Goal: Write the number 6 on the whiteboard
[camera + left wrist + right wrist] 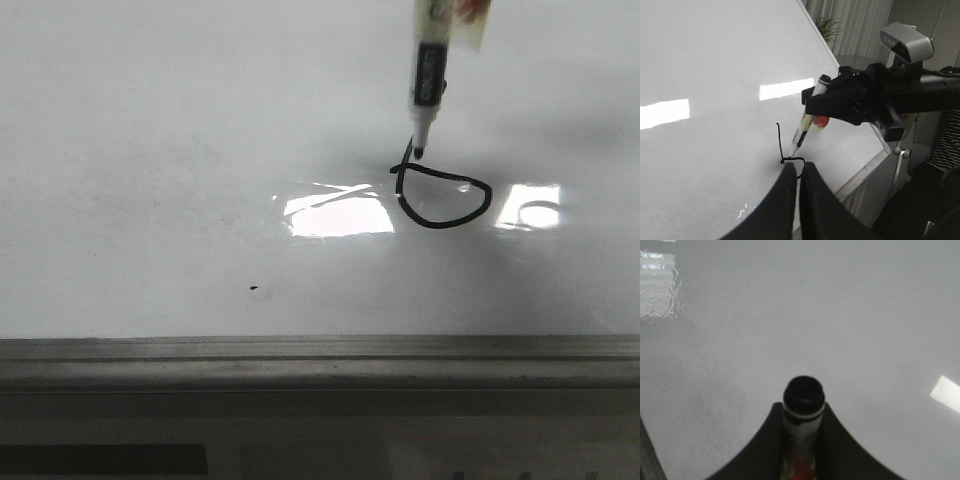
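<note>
Right tool [826, 106] clenched on slim white marker [428, 85], left tool [799, 200] closed, thin black number 6 [443, 196], glossy whiteboard [150, 150]

1. Front view: soft, even light; two bright rectangular glare patches lie on the whiteboard [150, 150], one on either side of the number 6 [440, 195]. A faint grey shadow spreads at upper right.
2. Left wrist view: two sharp glare bars cross the board; the left gripper [799, 200] fingers are dark and defocused.
3. Right wrist view: dim, grey and grainy; the marker [803, 405] cap looks blurred, possibly too close to focus.
</note>
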### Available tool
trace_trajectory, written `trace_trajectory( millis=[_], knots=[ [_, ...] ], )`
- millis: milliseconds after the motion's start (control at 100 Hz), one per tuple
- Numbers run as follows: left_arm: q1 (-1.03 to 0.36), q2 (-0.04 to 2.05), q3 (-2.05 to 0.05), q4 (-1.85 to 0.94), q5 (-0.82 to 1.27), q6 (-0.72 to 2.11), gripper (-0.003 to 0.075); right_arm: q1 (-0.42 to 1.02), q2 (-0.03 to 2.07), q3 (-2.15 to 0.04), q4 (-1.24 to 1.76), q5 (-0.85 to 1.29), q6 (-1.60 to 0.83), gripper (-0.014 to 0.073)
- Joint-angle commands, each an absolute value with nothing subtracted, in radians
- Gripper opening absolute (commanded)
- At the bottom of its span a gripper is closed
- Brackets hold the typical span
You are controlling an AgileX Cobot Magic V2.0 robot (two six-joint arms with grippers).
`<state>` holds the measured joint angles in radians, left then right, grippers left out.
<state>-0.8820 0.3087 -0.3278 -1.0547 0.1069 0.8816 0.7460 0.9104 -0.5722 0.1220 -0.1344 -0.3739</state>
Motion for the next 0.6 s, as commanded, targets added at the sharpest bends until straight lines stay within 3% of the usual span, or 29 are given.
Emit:
trace_trajectory(
  millis=[0, 220, 380, 590],
  knots=[
    [-0.885, 0.321, -0.356, -1.070, 0.078, 0.870, -0.0001, 0.744, 0.835, -0.648, 0.113, -0.101, -0.386, -0.0064],
    [-0.885, 0.453, -0.391, -1.063, 0.167, 0.872, 0.0288, 0.744, 0.761, -0.708, 0.125, 0.075, -0.386, -0.0064],
    [-0.885, 0.630, -0.465, -1.051, 0.270, 0.938, 0.0303, 0.744, 0.761, -0.708, 0.190, 0.169, -0.386, -0.0064],
    [-0.885, 0.818, -0.561, -1.203, 0.412, 1.278, 0.0303, 0.773, 0.761, -0.708, 0.262, 0.207, -0.386, -0.0064]
  ],
)
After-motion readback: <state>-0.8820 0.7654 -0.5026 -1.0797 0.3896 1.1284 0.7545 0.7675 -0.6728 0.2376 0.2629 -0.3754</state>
